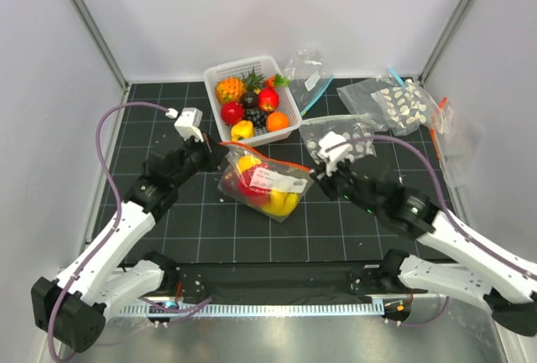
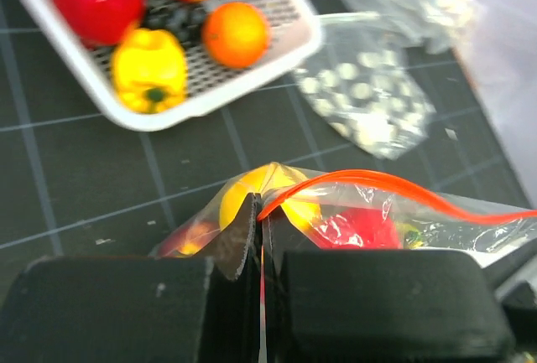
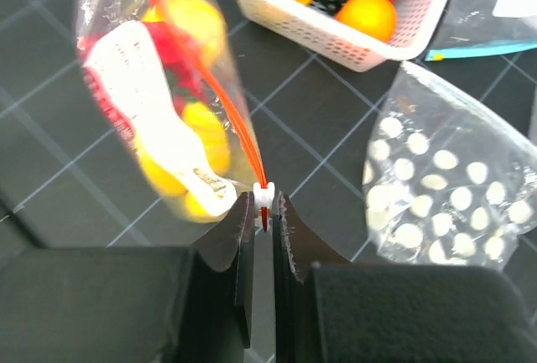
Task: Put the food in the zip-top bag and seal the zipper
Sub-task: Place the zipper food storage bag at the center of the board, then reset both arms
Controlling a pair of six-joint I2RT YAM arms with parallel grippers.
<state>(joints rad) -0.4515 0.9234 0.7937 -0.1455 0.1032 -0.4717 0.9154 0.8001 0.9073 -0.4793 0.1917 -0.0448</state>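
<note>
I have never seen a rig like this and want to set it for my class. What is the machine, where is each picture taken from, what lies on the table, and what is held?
Two robot arms are bolted at the table's near edge. One picture looks down from above; the other two come from a camera on each wrist. On the black mat lie a white basket of toy fruits, dotted clear bags and a zip-top bag holding more fruits. The left gripper pinches one end of its orange-red zipper; the right gripper pinches the other end at a white slider.
</note>
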